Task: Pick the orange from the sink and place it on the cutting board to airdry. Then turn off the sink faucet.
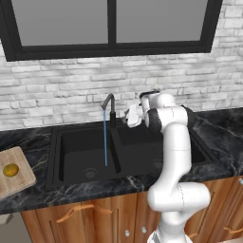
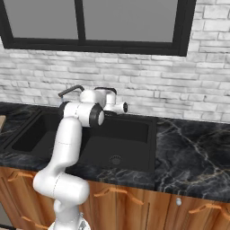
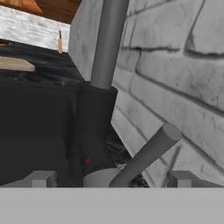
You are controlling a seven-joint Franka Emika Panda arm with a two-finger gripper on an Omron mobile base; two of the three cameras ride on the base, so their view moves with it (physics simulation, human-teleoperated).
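The sink faucet (image 1: pixel 110 108) looks like matt dark metal, its lever (image 3: pixel 146 154) smooth and grey — the sink (image 1: pixel 85 152) is matt black, the countertop (image 2: pixel 193 155) veined black marble, the cutting board (image 1: pixel 19 176) pale grained wood, the orange (image 1: pixel 10 169) smooth-skinned.

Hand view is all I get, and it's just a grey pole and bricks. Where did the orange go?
Observer: The orange sits on the cutting board, on the counter to the left of the sink in the left base view.
Operator: Is water still coming out?
Observer: Yes. A thin blue stream falls from the sink faucet into the left basin.
Operator: Where is the robot's hand?
Observer: The gripper is up beside the faucet's base, above the sink's back edge, holding nothing.
Operator: That stick poking at me, is it the handle?
Observer: It looks so. The lever runs between the fingers, which stand apart.
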